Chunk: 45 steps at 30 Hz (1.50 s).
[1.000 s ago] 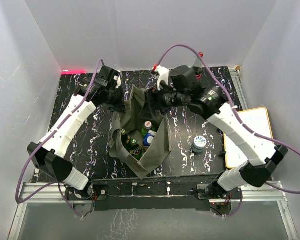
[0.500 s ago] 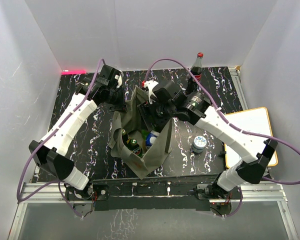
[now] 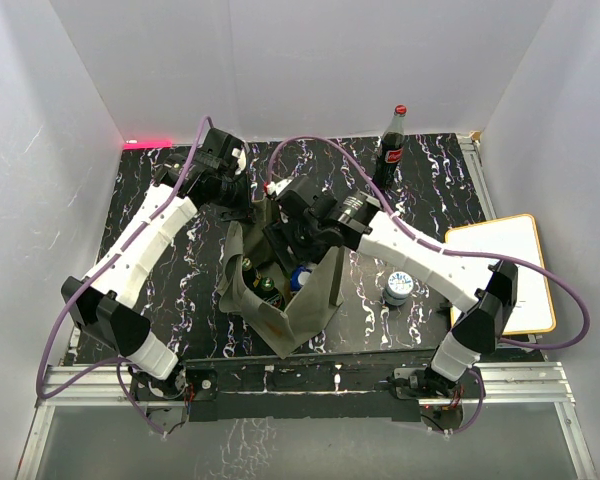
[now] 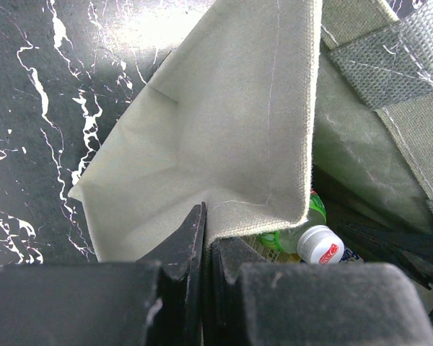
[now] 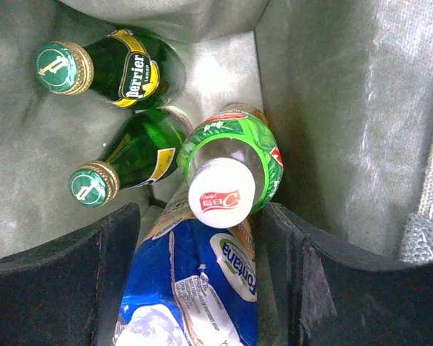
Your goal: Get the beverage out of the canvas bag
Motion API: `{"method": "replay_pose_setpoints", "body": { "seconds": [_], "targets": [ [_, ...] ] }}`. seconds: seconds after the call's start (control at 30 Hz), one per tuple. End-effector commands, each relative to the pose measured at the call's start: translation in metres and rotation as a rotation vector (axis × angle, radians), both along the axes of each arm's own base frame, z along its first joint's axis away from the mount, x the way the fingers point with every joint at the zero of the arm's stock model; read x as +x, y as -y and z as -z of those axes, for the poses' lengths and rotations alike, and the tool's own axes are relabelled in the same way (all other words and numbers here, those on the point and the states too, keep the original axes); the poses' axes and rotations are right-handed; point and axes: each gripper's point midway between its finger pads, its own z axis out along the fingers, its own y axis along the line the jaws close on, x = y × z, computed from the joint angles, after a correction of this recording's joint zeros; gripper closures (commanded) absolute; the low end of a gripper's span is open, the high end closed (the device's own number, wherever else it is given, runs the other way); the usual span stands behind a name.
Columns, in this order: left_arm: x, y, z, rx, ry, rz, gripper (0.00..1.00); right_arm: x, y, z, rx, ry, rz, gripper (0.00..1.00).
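The olive-grey canvas bag (image 3: 318, 300) stands open at the table's middle. My left gripper (image 3: 243, 205) is shut on the bag's far-left rim; the left wrist view shows the fabric (image 4: 224, 130) pinched between its closed jaws (image 4: 208, 225). My right gripper (image 3: 288, 243) reaches down into the bag's mouth and is open (image 5: 198, 241). Its fingers straddle a white-capped bottle with a green label (image 5: 221, 192) and a blue Fontana carton (image 5: 195, 288), with gaps on both sides. Two green Perrier bottles (image 5: 123, 72) (image 5: 133, 158) stand beside them in the bag.
A cola bottle with a red cap (image 3: 392, 150) stands at the back of the table. A small blue-and-white lidded can (image 3: 398, 288) sits to the right of the bag. A white board with an orange rim (image 3: 500, 270) lies at the right edge.
My right arm has turned and lowered its gripper into the bag's mouth. The cola bottle it hid now shows at the back. The left gripper keeps its hold.
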Motion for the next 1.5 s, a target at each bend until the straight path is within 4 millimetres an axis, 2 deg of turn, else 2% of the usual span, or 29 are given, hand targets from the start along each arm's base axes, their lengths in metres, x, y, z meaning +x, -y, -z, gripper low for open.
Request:
{"method": "replay_pose_setpoints", "body": {
  "seconds": [0.0,0.13,0.33,0.53,0.77,0.9,1.0,1.23,1.47],
  "targets": [
    [0.007,0.007,-0.014,-0.041,0.047,0.008,1.0,0.012,0.0,-0.009,-0.001,0.085,0.017,0.29],
    [0.008,0.007,-0.013,-0.043,0.047,0.008,1.0,0.019,-0.006,-0.009,0.01,0.112,0.024,0.29],
    [0.009,0.008,-0.013,-0.042,0.048,0.014,1.0,0.025,-0.012,-0.007,0.034,0.13,0.041,0.36],
    [0.008,0.007,-0.013,-0.04,0.05,0.016,1.0,0.028,-0.01,-0.001,0.01,0.144,0.054,0.4],
    [0.009,0.008,-0.012,-0.041,0.049,0.026,1.0,0.027,-0.003,0.004,-0.044,0.15,0.054,0.39],
    [0.01,0.008,-0.012,-0.043,0.049,0.026,1.0,0.026,-0.005,-0.001,-0.034,0.161,0.048,0.62],
    [0.009,0.008,-0.012,-0.043,0.052,0.024,1.0,0.027,-0.009,-0.013,-0.016,0.18,0.048,0.71],
    [0.009,0.007,-0.012,-0.05,0.068,0.022,1.0,0.03,-0.016,-0.059,0.094,0.234,0.082,0.9],
    [0.004,0.005,-0.008,-0.045,0.051,0.024,1.0,0.024,-0.015,-0.099,0.272,0.26,0.165,0.92]
  ]
}}
